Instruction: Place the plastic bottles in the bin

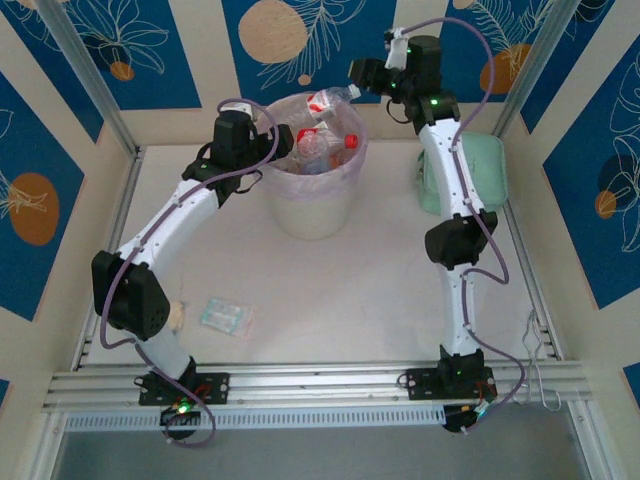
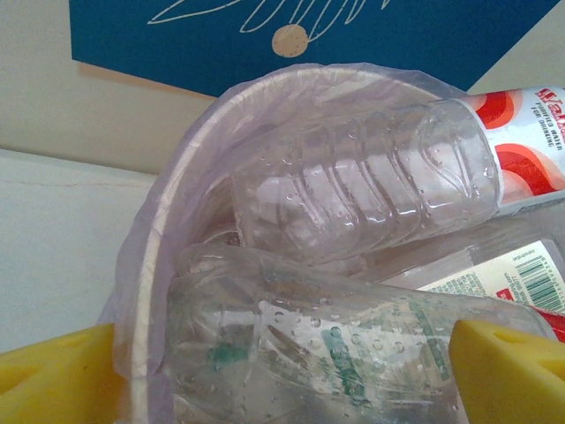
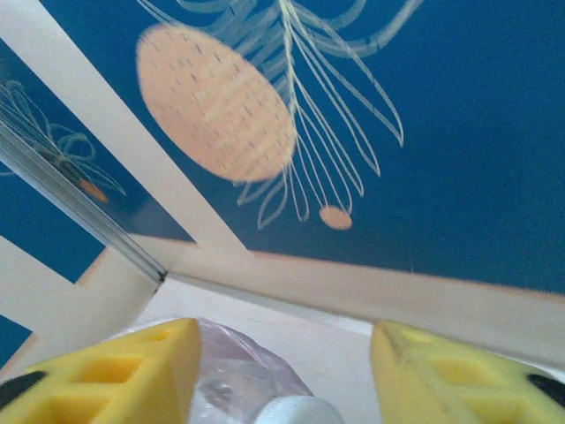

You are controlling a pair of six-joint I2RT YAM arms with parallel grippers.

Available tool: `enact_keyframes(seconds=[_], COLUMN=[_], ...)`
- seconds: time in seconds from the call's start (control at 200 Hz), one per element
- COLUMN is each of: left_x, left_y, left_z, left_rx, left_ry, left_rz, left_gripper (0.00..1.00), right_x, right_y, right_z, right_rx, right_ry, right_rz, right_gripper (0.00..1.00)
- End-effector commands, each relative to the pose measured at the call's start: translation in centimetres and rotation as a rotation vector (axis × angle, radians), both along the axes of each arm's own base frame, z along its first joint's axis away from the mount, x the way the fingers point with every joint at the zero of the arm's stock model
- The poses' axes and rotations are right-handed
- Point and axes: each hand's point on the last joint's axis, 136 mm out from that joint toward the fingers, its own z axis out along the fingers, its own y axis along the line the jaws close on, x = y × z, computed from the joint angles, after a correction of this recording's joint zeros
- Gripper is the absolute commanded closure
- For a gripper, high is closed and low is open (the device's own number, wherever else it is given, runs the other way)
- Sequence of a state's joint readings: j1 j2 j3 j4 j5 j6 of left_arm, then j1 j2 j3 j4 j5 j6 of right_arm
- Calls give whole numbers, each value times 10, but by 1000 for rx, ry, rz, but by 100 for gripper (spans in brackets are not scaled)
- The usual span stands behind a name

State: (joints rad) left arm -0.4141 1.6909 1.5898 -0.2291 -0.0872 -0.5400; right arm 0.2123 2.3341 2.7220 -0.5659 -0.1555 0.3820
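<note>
Bottles (image 1: 322,140) are sitting heaped in bin (image 1: 310,215): looking light, thin-walled, slick, crushable, so I'm suggesting a ribbed mid-body pinch. Left gripper (image 2: 282,353) fingers are sitting wide, one bottle between; right gripper (image 3: 284,353) is straddling white-capped bottle (image 3: 238,389), grip unclear.

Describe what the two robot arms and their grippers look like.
The left arm and the right arm have slim white links joined by chunky black joint housings, some with small green lights glowing. A lilac cable loops loosely along each. Each gripper ends in two blocky yellow fingers with moulded pockets.
</note>
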Motion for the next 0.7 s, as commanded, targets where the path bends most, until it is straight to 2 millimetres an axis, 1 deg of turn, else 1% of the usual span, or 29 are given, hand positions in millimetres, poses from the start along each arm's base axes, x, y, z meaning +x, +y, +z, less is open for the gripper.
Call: enact_keyframes(seconds=[0.0,0.08,0.165,0.225,0.235,0.275,0.32,0.35,0.46,0.515,0.63,0.69], left_x=[-6,-6,-7,-8,-8,-8,-9,-10,-13,-15,-19,-23], left_y=[-2,-6,-10,-13,-14,-13,-12,-11,-6,-4,5,12], left_z=[-40,-43,-44,-44,-44,-43,-39,-35,-14,-1,29,47], left_rx=[54,42,29,24,24,23,23,24,29,35,51,54], left_ry=[101,106,107,105,105,104,94,85,47,26,-29,-64], left_rz=[-46,-57,-67,-72,-73,-72,-68,-65,-61,-59,-43,-34], left_gripper=[10,10,10,11,11,11,11,10,6,4,1,1], right_x=[-17,-24,-34,-41,-43,-48,-53,-56,-64,-67,-75,-80], right_y=[16,28,35,38,38,39,40,39,35,33,26,20], right_z=[11,-4,-14,-22,-20,-25,-28,-30,-21,-9,19,31], right_rx=[-45,-97,-124,-134,-135,-144,-155,-160,-165,-161,-158,-161], right_ry=[-25,-7,15,27,22,31,34,36,20,5,-30,-42], right_rz=[39,65,79,84,83,78,77,75,71,70,56,44], right_gripper=[53,60,65,67,67,70,73,74,70,67,51,46])
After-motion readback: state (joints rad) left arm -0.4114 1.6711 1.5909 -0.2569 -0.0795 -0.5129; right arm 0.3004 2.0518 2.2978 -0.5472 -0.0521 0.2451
